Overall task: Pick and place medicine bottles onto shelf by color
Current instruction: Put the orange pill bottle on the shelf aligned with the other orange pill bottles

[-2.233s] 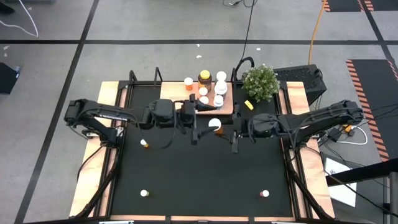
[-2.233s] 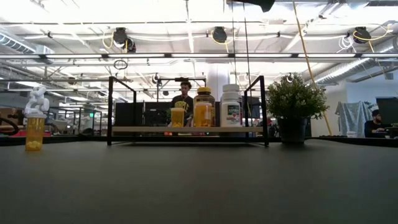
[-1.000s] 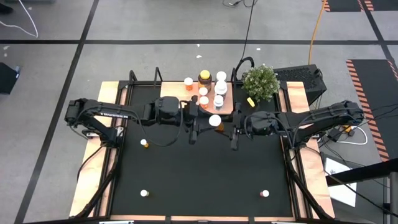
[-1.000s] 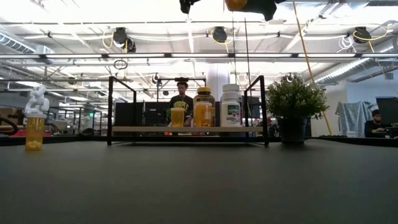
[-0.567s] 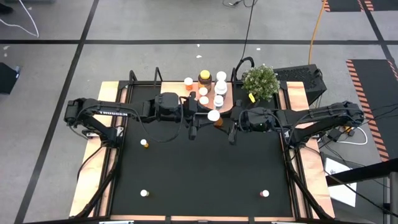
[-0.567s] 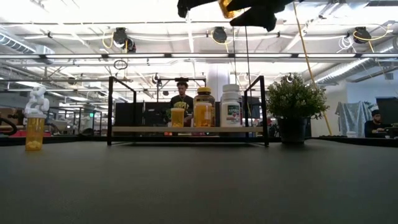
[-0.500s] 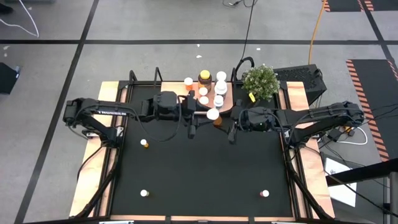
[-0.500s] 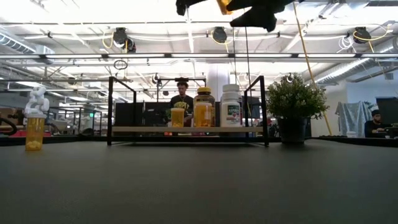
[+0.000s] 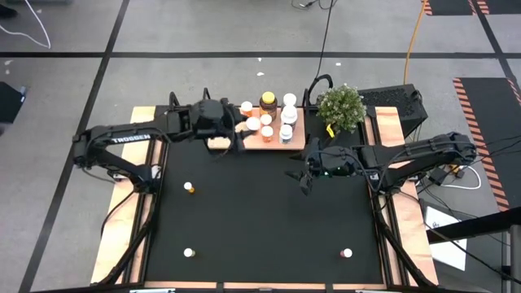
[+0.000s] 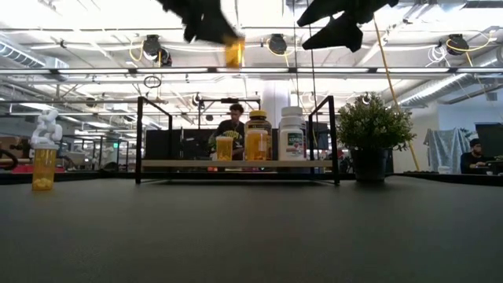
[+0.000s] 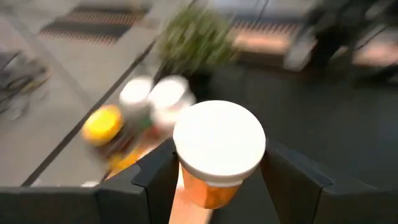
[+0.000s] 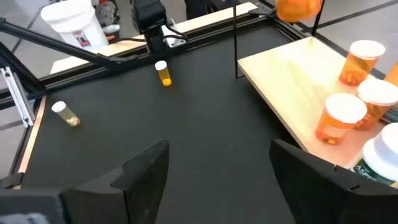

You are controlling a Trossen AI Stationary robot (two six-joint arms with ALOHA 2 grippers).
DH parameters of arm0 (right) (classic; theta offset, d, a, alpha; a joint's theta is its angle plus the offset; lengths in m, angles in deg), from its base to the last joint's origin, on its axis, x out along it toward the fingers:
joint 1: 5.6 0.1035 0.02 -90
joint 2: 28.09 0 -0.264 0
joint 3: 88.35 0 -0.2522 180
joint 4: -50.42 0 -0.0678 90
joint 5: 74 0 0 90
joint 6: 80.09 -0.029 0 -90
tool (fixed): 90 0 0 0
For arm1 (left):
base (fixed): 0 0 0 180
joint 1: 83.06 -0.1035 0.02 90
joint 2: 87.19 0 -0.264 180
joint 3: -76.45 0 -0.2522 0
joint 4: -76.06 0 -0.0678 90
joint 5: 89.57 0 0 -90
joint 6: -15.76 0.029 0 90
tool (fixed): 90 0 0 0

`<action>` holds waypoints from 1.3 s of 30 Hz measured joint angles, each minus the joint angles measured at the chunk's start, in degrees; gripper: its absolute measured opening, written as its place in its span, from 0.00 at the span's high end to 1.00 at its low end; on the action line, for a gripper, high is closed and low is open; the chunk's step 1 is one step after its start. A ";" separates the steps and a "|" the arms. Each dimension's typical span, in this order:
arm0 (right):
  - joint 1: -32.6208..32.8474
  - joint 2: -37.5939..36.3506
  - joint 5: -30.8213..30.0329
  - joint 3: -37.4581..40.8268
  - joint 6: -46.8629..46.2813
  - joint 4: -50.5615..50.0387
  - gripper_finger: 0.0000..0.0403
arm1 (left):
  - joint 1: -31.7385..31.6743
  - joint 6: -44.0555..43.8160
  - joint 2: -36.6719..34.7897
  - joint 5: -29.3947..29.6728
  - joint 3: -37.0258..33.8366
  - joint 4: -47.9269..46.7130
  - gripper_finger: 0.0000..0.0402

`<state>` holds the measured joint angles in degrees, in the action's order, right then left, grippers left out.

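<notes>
L gripper [image 11: 217, 180] is up over the shelf's [image 9: 273, 142] left end, jaws clamped on an orange bottle w/ white cap [image 11: 217, 152], held upright; low view shows it hanging in the air above the shelf. R gripper [image 12: 217, 165] sits over the black mat [image 9: 260, 220] just right of the shelf, jaws spread wide w/ nothing between them. On the shelf: several orange bottles w/ white caps [image 12: 339, 118], white bottles [image 9: 288, 114] and the yellow-lidded amber jar [image 9: 268, 101], clustered toward its back & right side. Loose bottles on the mat: one nr the left edge [image 9: 189, 188], one front left [image 9: 188, 252], one front right [image 9: 347, 253]. Potted plant [image 9: 340, 107] stands just right of the shelf. Person [image 10: 233, 126] visible in the room behind the bench
</notes>
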<state>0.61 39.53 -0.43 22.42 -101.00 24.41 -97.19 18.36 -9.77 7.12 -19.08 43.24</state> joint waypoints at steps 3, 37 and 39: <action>0.24 0.00 -0.02 0.00 -0.63 -0.04 0.33 | -3.91 2.41 2.25 0.34 0.00 -2.87 0.47; 1.03 -8.74 -7.92 0.02 -2.27 -13.16 0.33 | -17.42 3.22 20.84 -5.27 -2.37 7.16 0.47; 1.03 -8.76 -9.16 0.57 -2.01 -13.50 0.33 | -17.70 1.69 20.90 -5.26 -4.04 9.12 0.47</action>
<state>1.64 30.76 -9.59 22.99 -103.00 10.90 -114.89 20.06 11.13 1.86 -23.11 52.36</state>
